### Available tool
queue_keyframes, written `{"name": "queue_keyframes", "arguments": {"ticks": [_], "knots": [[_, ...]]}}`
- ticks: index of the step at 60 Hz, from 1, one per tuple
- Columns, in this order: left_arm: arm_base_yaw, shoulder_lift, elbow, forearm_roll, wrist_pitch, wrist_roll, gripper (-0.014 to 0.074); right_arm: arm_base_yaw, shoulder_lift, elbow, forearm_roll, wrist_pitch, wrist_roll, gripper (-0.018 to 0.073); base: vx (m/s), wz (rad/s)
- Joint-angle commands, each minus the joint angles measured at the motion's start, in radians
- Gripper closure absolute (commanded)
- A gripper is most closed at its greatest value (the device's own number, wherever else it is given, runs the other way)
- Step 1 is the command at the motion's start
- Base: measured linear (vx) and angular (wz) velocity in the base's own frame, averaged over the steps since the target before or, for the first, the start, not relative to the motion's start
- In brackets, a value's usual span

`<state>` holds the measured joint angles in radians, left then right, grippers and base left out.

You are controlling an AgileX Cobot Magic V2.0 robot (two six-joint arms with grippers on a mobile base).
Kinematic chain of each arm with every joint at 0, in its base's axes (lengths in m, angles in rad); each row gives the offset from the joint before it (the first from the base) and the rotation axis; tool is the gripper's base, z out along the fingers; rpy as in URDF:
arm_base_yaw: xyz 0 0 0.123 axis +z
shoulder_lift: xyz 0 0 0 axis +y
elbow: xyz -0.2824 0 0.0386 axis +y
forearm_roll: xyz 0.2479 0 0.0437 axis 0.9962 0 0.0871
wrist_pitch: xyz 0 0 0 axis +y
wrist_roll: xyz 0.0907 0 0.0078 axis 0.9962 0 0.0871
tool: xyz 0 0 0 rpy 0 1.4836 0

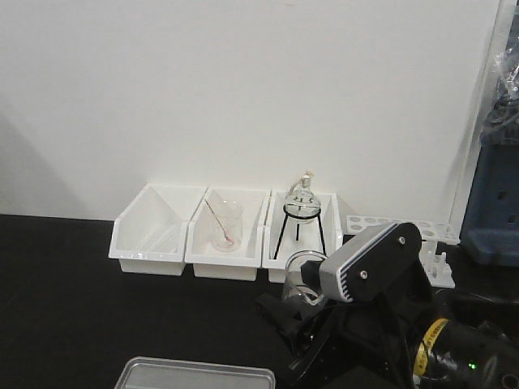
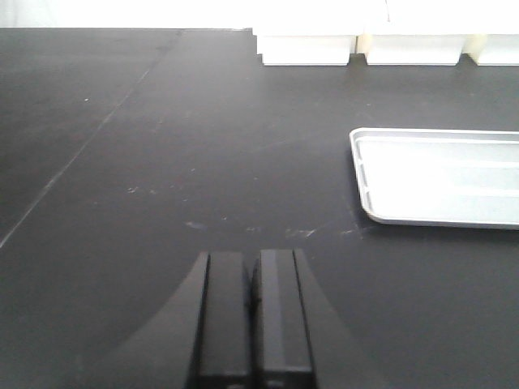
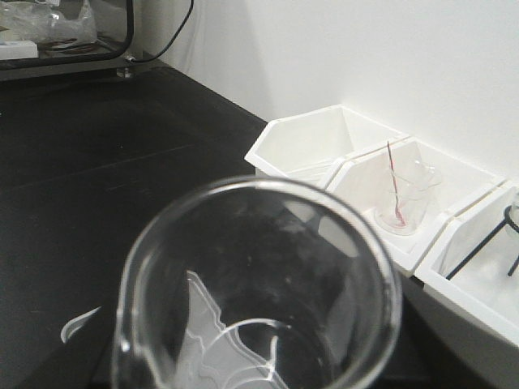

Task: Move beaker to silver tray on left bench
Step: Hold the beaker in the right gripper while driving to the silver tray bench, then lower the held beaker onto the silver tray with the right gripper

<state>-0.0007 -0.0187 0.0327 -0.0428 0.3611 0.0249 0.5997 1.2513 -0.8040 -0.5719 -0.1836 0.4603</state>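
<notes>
Beaker (image 1: 302, 274): upright in the right gripper (image 1: 292, 308), just before the bin (image 1: 274, 247) holding the flask (image 1: 302, 204); its base is clear of the bench (image 2: 162, 162).
Right gripper: clamped on the beaker's lower part; our wrist view looks into its mouth.
Left gripper (image 2: 253, 312): fingers pressed together, low over the bench.
Tray (image 2: 365, 174): flat on the bench, right of the left gripper, well apart from the beaker.

Three white bins (image 1: 154, 243); two beakers, one empty beaker (image 1: 302, 271) and one beaker with a stirring rod (image 1: 228, 227); one round flask (image 1: 302, 203); one silver tray (image 1: 199, 366).
</notes>
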Motion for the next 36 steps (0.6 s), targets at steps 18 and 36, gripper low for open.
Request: {"name": "queue_keyframes", "arguments": {"ticks": [18,36], "knots": [[-0.003,-0.007,0.02,-0.008,-0.079,-0.001,0.0595,-0.001,-0.025,-0.035,0.007,-0.099,-0.003,0.0571,0.01,-0.03],[-0.003,-0.007,0.02,-0.008,-0.079,-0.001,0.0595,-0.006,0.172,-0.038,0.013,-0.291,-0.023,0.0571,0.0,0.0]]}}
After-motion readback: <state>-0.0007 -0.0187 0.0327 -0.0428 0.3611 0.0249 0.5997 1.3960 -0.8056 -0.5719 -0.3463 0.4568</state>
